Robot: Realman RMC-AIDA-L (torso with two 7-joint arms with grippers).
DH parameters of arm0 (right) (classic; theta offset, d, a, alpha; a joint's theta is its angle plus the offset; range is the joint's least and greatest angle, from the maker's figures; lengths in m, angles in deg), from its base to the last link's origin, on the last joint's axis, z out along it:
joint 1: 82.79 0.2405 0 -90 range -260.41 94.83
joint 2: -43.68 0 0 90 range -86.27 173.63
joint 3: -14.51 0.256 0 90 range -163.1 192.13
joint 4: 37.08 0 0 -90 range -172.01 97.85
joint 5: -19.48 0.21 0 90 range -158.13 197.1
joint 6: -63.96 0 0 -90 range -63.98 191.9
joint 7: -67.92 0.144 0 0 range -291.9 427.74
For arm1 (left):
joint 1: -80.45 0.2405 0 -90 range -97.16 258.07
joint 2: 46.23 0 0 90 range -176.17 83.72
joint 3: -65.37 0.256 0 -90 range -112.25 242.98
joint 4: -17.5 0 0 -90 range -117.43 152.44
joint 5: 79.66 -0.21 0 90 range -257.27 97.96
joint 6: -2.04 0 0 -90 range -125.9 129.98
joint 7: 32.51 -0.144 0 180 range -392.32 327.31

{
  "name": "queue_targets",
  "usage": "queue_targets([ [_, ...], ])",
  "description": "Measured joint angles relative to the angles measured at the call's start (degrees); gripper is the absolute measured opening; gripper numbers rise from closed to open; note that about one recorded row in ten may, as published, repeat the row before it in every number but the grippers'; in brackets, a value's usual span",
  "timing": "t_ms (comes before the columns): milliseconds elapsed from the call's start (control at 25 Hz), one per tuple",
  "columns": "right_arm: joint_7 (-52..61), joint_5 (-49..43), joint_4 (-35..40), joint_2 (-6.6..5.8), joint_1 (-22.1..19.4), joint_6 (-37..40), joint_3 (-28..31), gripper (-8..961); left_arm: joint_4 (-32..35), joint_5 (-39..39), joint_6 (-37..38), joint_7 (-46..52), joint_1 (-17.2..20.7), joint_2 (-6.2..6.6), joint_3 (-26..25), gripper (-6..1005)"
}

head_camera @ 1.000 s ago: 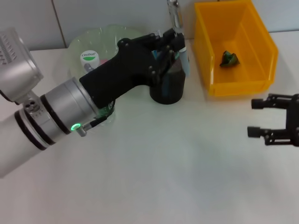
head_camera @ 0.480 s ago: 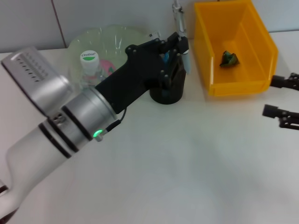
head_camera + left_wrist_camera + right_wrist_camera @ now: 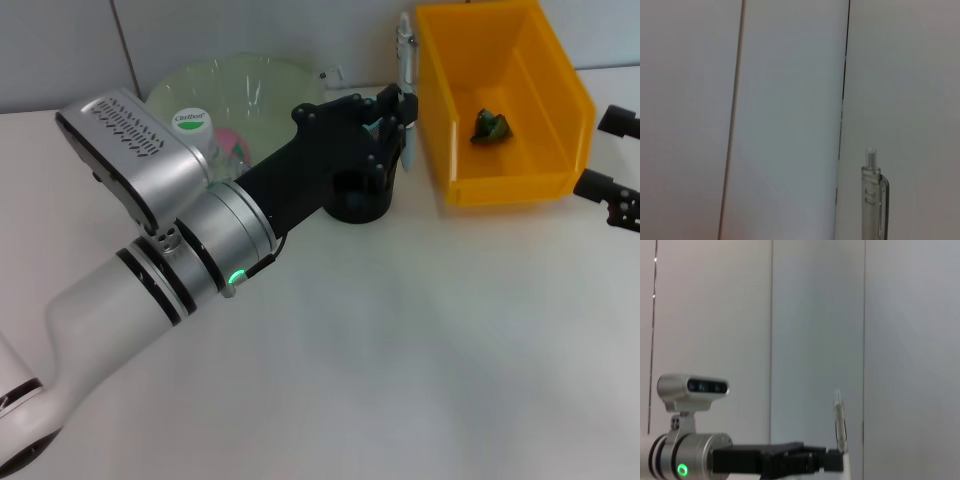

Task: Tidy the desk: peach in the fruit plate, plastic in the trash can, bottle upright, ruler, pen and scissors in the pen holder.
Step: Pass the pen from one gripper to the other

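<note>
Clear plastic pen (image 3: 405,48) clamped upright in the left hand (image 3: 395,112) — just above the black pen holder (image 3: 360,195). Yellow bin (image 3: 505,100) just beside it. Right hand (image 3: 620,165) spread, grasping nothing — well apart, over the worktop (image 3: 400,330).

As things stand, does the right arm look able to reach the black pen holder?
Probably not cleanly: the left hand, holding the pen, sits right over the pen holder, and the right hand is off beyond the yellow bin.
</note>
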Motion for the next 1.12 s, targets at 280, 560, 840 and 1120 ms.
queue_targets([
  [280, 1.3, 0.3, 0.6, 0.02, 1.4, -0.2, 0.0, 776, -0.1, -0.4, -0.8, -0.1, 0.0, 0.00, 0.1, 134],
  [560, 1.6, 0.3, 0.7, 1.08, 4.7, -2.9, -0.8, 776, -0.1, 0.0, -1.4, -1.6, -0.3, 0.00, 0.2, 133],
  [840, 1.4, 0.3, 0.1, 2.45, 8.5, -7.6, -3.7, 777, -0.1, 4.0, -2.6, -3.8, -1.0, 0.00, 1.7, 133],
  [1120, 1.3, 0.3, -0.6, 3.59, 11.0, -11.2, -6.7, 776, -0.2, 4.5, -3.2, -3.9, -1.2, 0.00, 2.4, 133],
])
